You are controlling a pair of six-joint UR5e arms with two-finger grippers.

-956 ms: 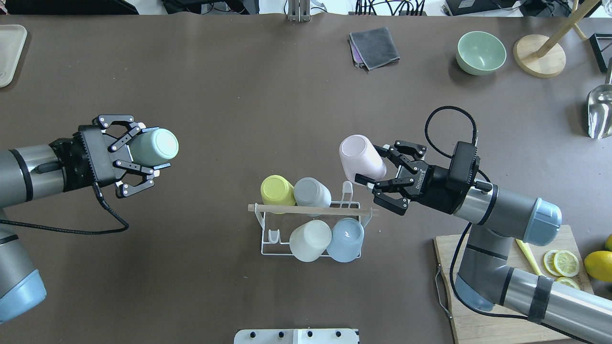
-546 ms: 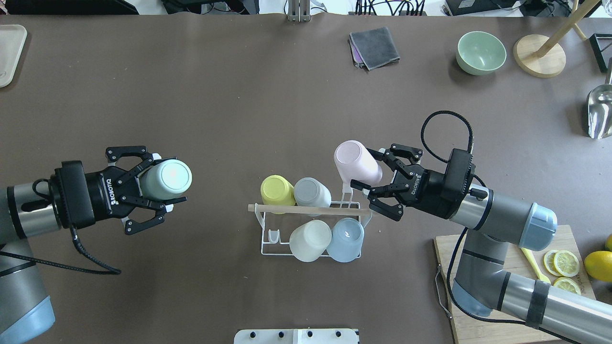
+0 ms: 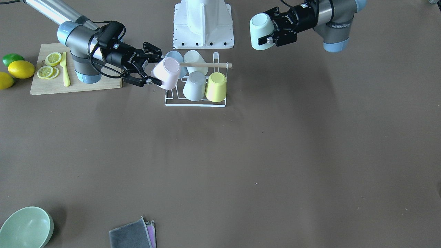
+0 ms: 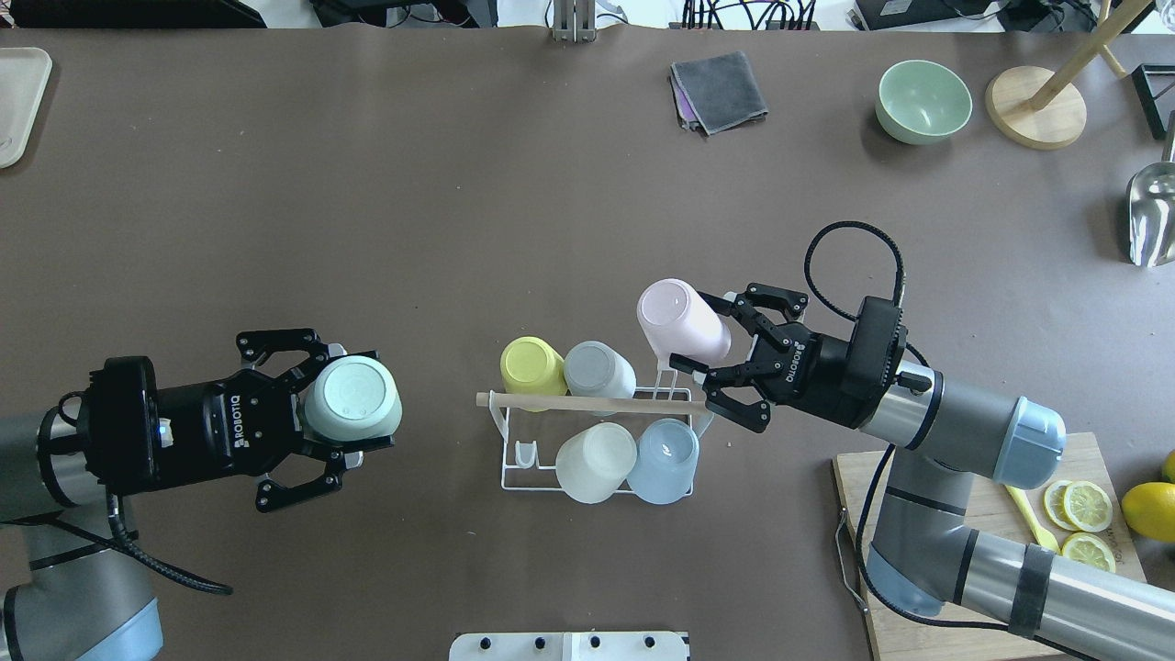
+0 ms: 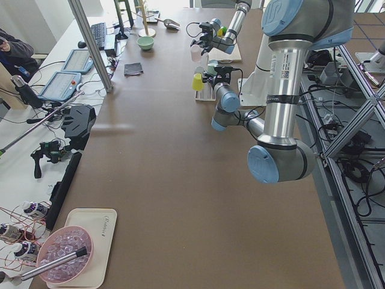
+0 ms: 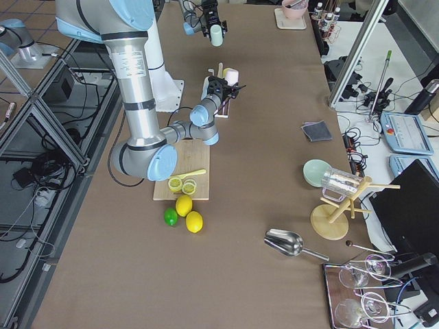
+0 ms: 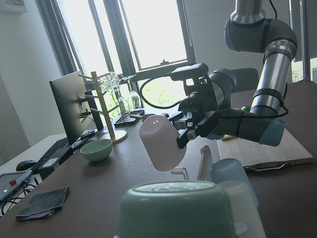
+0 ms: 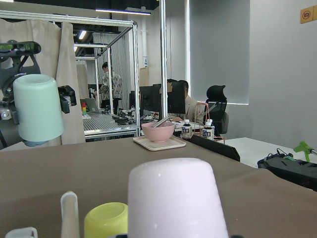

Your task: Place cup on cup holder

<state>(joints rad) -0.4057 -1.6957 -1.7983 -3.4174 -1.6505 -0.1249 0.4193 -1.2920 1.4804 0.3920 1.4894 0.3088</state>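
The cup holder point(image 4: 597, 401) is a white wire rack with a wooden rod, and it also shows in the front view point(image 3: 194, 104). It holds yellow point(image 4: 531, 364), grey point(image 4: 598, 368), cream point(image 4: 595, 461) and blue point(image 4: 663, 460) cups, all upside down. My right gripper point(image 4: 702, 330) is shut on a pink cup point(image 4: 679, 317), tilted bottom-up just above the rack's far right prong point(image 4: 667, 363). My left gripper point(image 4: 372, 399) is shut on a mint cup point(image 4: 352, 397), held bottom-up in the air left of the rack. The pink cup shows in the left wrist view point(image 7: 161, 144).
A cutting board point(image 4: 973, 477) with lemon slices and a yellow knife lies under my right arm. A green bowl point(image 4: 923, 99), a grey cloth point(image 4: 719, 90) and a wooden stand base point(image 4: 1035, 106) sit at the far right. A beige tray point(image 4: 18, 101) is at the far left.
My left gripper has moved nearer and rightward toward the rack with the mint cup, turning it bottom-up. My right gripper has shifted slightly nearer the rack with the pink cup.
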